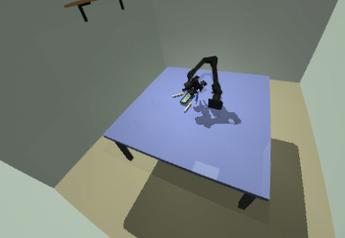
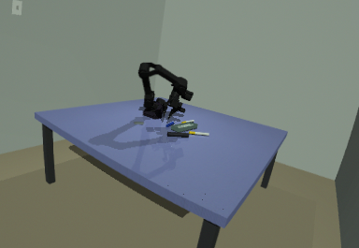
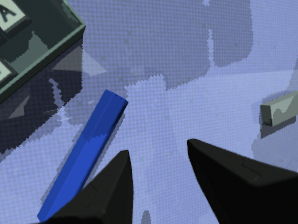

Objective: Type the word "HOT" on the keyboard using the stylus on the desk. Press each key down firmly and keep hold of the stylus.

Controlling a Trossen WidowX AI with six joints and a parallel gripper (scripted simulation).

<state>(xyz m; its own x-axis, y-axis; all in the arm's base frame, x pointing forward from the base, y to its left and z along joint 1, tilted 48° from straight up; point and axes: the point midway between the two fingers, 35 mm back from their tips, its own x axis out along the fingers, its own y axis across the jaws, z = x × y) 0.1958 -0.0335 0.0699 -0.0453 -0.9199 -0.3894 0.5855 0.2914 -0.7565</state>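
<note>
The blue stylus (image 3: 82, 155) (image 2: 170, 124) (image 1: 197, 98) lies on the desk, slanting up to the right in the wrist view. My gripper (image 3: 158, 152) is open, with bare desk showing between its fingertips. The stylus is outside the gap, left of the left finger, which hides part of its lower end. The keyboard (image 2: 191, 127) (image 1: 186, 98), a dark green tray with white letter keys, lies beside the stylus. Only its corner shows at the upper left of the wrist view, with an A key (image 3: 7, 13); the H, O and T keys cannot be made out.
A white-and-yellow marker (image 2: 201, 134) (image 1: 187, 108) lies beside the keyboard, and another (image 1: 177, 95) (image 2: 188, 122) on its other side. A black rod (image 2: 178, 135) lies in line with the first marker. A small grey block (image 3: 280, 110) (image 2: 138, 123) rests off to the other side of the gripper.
</note>
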